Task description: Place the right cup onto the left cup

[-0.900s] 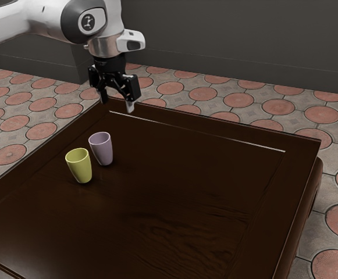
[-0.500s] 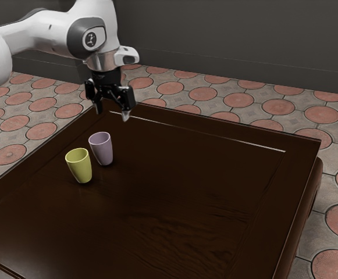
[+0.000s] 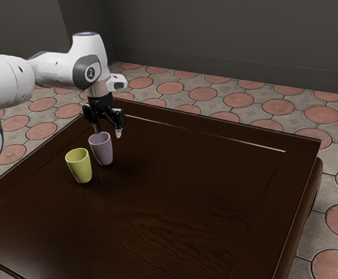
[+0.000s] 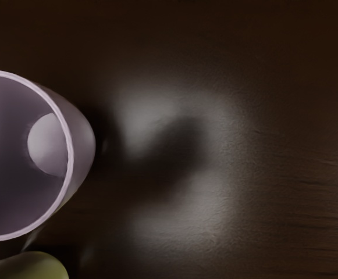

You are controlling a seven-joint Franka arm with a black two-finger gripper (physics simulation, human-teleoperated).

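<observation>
Left to right, two smooth, tapering, round-mouthed cups stand upright: one yellow cup (image 3: 79, 168), just beside one lilac cup (image 3: 103, 152). Near the lilac cup's rim hangs one black pincer (image 3: 108, 132), spread wide; beneath that cup lies one glossy, dark, wood-grained worktop (image 3: 198, 192).

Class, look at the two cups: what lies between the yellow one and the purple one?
Between the yellow cup and the purple cup lies a narrow strip of bare, dark tabletop, as the exterior view shows.
</observation>
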